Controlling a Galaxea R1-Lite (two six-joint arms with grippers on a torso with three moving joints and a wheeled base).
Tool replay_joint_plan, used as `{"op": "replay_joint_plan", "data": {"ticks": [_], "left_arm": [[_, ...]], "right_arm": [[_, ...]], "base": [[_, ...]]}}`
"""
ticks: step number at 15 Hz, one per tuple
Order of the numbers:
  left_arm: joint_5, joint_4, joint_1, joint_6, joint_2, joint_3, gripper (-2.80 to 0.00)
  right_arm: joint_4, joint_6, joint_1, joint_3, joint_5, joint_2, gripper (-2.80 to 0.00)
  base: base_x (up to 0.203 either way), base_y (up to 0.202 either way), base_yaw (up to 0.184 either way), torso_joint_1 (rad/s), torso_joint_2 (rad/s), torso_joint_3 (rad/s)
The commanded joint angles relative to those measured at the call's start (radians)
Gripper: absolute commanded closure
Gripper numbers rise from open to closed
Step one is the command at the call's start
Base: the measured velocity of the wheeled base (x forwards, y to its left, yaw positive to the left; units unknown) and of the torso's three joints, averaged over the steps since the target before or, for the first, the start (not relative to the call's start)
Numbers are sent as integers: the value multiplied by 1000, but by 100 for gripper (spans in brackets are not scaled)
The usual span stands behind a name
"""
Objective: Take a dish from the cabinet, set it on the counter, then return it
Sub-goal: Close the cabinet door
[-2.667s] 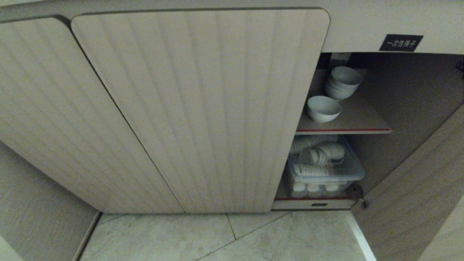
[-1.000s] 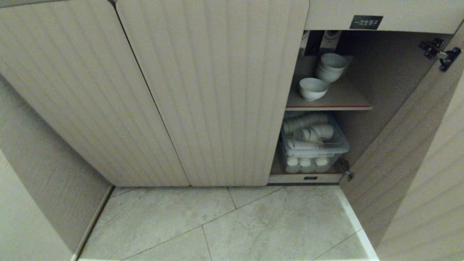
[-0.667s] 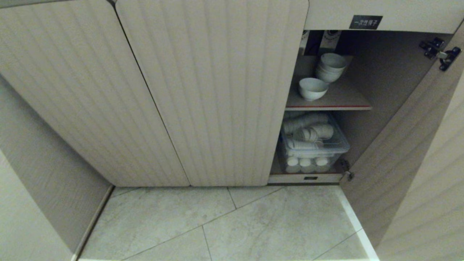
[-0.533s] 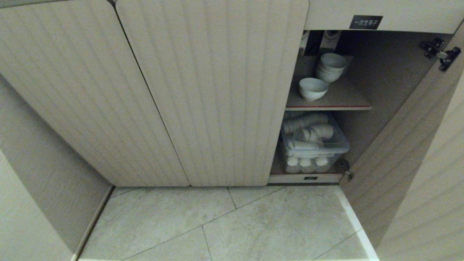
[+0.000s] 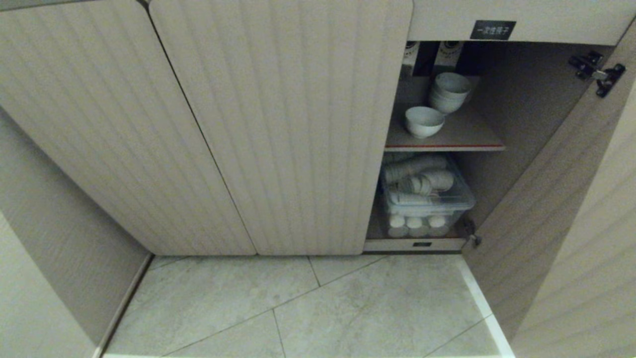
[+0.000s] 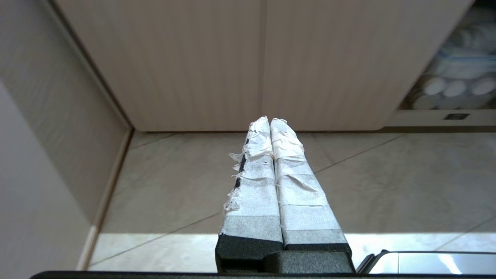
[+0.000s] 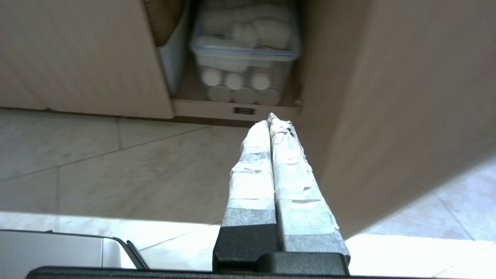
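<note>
Dish [image 5: 423, 121], a small white bowl, sits upright on the red-edged shelf [image 5: 467, 135] inside the cabinet [image 5: 278, 124], in the upper right of the head view, just in front of a stack of white bowls [image 5: 448, 92] that stands further back on the same shelf. Two closed ribbed beige doors fill the left and centre of that frame, while the open door [image 5: 546, 209] swings out along the right edge, its black hinge [image 5: 596, 73] near the upper right corner. A small black label [image 5: 492, 30] with white characters is fixed on the panel above the opening. Below the shelf, a clear plastic box [image 5: 427, 201] holds white crockery lying on its side over a row of small round white pieces. Pale tiled floor [image 5: 308, 308] runs along the bottom of the frame. Neither arm shows in the head view. In the left wrist view the left gripper [image 6: 270, 121] hangs over the floor tiles before the closed doors, its tape-wrapped jaws pressed together and empty. In the right wrist view the right gripper [image 7: 268, 118] points toward the foot of the open compartment beside the open door, jaws likewise closed on nothing.
</note>
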Motion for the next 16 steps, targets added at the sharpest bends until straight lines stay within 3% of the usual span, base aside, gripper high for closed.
{"op": "replay_joint_plan", "data": {"ticks": [1, 7, 16], "left_arm": [[0, -1, 0, 0, 0, 0, 0], [0, -1, 0, 0, 0, 0, 0], [0, 1, 0, 1, 0, 0, 0]], "right_arm": [[0, 0, 1, 0, 0, 0, 0], [0, 0, -1, 0, 0, 0, 0], [0, 0, 0, 0, 0, 0, 0]], "base": [[0, -196, 0, 2, -4, 3], [0, -185, 2, 3, 4, 1], [0, -7, 0, 0, 0, 0]]}}
